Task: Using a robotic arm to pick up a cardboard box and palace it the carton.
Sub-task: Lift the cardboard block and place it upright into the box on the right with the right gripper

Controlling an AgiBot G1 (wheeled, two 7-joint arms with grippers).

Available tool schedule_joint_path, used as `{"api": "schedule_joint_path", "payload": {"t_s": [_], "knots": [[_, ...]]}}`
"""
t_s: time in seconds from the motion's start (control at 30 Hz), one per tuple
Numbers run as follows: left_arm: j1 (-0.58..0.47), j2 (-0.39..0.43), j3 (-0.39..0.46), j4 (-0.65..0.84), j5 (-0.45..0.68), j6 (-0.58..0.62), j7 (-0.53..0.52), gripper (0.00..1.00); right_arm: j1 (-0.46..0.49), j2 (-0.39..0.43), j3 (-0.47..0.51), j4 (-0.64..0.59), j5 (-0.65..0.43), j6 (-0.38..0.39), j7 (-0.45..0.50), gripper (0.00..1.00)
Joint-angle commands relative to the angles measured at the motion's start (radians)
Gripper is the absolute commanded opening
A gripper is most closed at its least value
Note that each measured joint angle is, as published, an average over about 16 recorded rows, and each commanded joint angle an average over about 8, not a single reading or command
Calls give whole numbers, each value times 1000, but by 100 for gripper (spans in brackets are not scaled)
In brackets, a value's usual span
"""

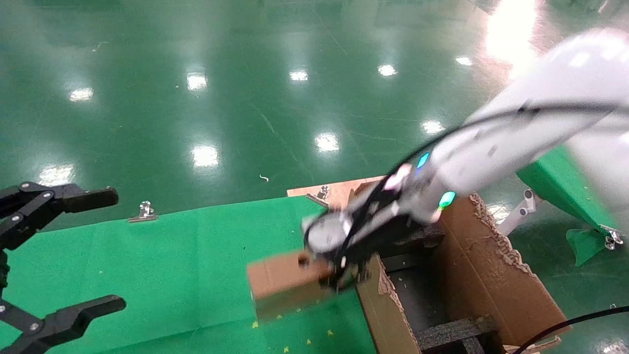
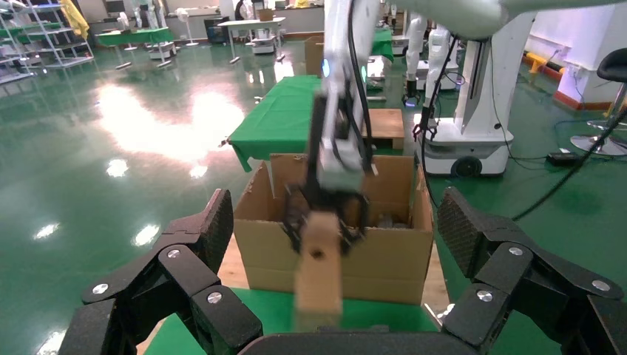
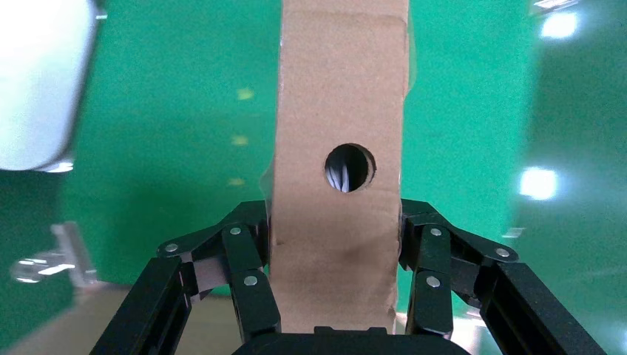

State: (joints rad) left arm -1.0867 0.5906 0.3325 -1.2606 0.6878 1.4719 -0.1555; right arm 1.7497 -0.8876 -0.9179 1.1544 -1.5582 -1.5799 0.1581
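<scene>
Nearest you, the left gripper (image 1: 61, 255) sits parked at the near left edge of the green-covered worktop (image 1: 162, 260), its black fingers (image 1: 88, 197) spread wide and grasping nothing; from its own wrist view the same fingers (image 2: 200, 244) frame the scene without touching anything.

Just beyond, over the cloth, you have the cardboard box (image 1: 282, 282) in the air. The right gripper (image 1: 339, 275) on the robotic arm (image 1: 491, 147) is clenched on it: the right wrist view shows the fingers (image 3: 248, 274) pressed against both narrow sides of the box (image 3: 340, 185), its small round hole facing the camera. The box stands clear of the worktop, just beside the near flap of the carton (image 1: 491, 265) and not yet over the opening.

Farther right stands the carton itself, ragged-edged flaps up, with black foam inserts (image 1: 452, 334) lying inside. From the left wrist view the box (image 2: 318, 266) hangs in front of the carton's (image 2: 384, 259) front wall.

You appear to be in the carrying step, with the pick done and the placing still to come. The next move calls for you to take the box up and across the near flap without clipping its torn edge, line it up with a free slot between the foam inserts, then lower it before you release the fingers. Which slot is free cannot be told from here.

Beyond everything lies the glossy green floor (image 1: 245, 98).
</scene>
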Motion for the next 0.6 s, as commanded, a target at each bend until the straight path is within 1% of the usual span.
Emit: {"api": "schedule_joint_path", "payload": {"t_s": [0.03, 0.17, 0.3, 0.47, 0.6], "knots": [[0, 0, 0, 0, 0, 0, 0, 100, 49, 9, 6, -16, 20, -5, -12, 0], [0, 0, 0, 0, 0, 0, 0, 100, 177, 24, -19, -65, 69, -11, -41, 0], [0, 0, 0, 0, 0, 0, 0, 100, 276, 35, -64, -103, 118, -12, -61, 0], [0, 0, 0, 0, 0, 0, 0, 100, 343, 56, -126, -128, 177, -9, -70, 0], [0, 0, 0, 0, 0, 0, 0, 100, 379, 100, -169, -134, 202, -7, -65, 0]]}}
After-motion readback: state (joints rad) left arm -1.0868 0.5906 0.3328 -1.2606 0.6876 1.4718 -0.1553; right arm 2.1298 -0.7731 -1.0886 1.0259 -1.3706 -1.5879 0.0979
